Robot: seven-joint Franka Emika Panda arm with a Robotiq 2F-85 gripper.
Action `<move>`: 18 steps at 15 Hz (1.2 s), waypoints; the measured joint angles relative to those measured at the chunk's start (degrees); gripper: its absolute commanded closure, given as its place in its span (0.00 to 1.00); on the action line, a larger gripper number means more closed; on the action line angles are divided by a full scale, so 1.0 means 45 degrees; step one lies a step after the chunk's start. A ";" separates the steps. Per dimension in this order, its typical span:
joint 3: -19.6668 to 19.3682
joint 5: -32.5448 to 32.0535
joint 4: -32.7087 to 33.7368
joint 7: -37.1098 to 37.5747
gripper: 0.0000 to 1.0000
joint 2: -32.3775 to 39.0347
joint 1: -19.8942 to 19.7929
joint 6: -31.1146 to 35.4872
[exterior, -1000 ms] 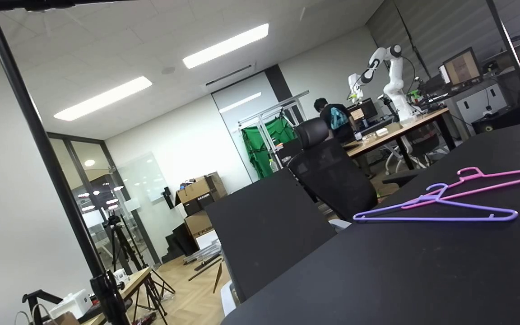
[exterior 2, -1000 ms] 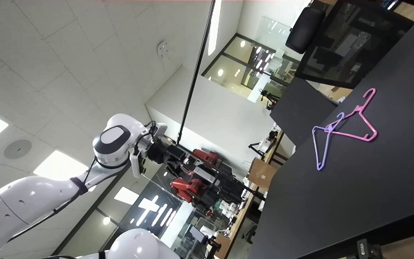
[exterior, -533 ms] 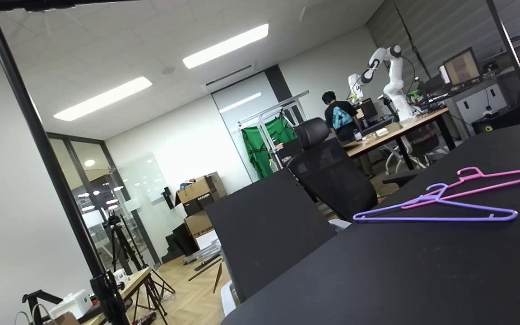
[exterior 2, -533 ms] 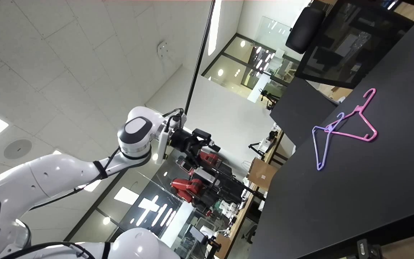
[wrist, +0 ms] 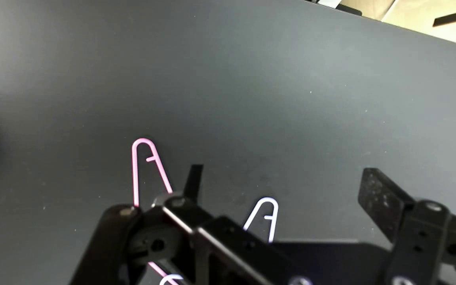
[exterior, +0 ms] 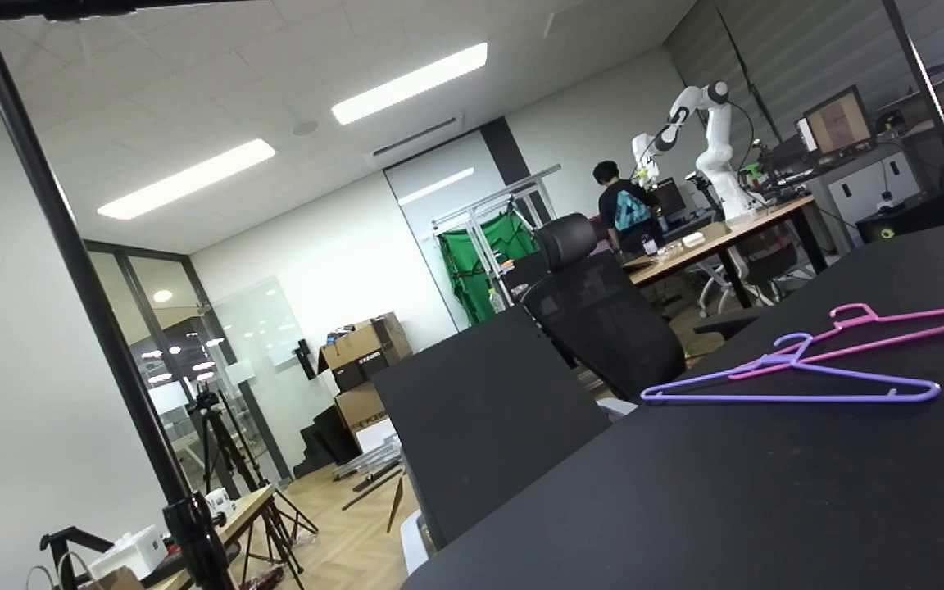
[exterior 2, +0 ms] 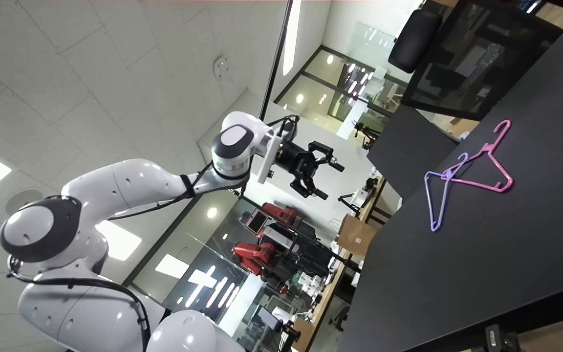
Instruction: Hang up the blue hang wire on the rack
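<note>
The blue hang wire lies flat on the black table in both exterior views [exterior: 791, 398] [exterior 2: 448, 174], partly overlapping the pink hanger. My gripper [exterior 2: 329, 181] is open and empty, raised above the table and left of the hangers in an exterior view. In the wrist view my gripper [wrist: 283, 180] has its fingers wide apart. One rounded end of the blue hang wire [wrist: 274, 223] shows between them, apart from both fingers; the gripper body hides most of the rest. Black poles with a crossbar [exterior: 87, 279] stand in an exterior view; I cannot tell if they are the rack.
The pink hanger [exterior: 931, 313] lies beside and partly under the blue one, and also shows in an exterior view [exterior 2: 490, 147] and the wrist view [wrist: 135, 178]. An office chair [exterior: 603, 311] stands behind the table's edge. A thin black pole [exterior 2: 271, 73] rises behind the arm.
My arm has swung right in an exterior view, nearer to the hangers, and its open fingers now show clearly. The hangers have not moved. A person in the background has shifted slightly right.
</note>
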 measured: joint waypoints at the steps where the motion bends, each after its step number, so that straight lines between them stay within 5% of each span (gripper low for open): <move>1: 0.0044 0.0056 0.0330 -0.0043 0.00 0.0534 -0.0042 0.0022; 18: 0.0105 0.0053 0.0112 -0.0061 0.00 0.0214 -0.0096 0.0064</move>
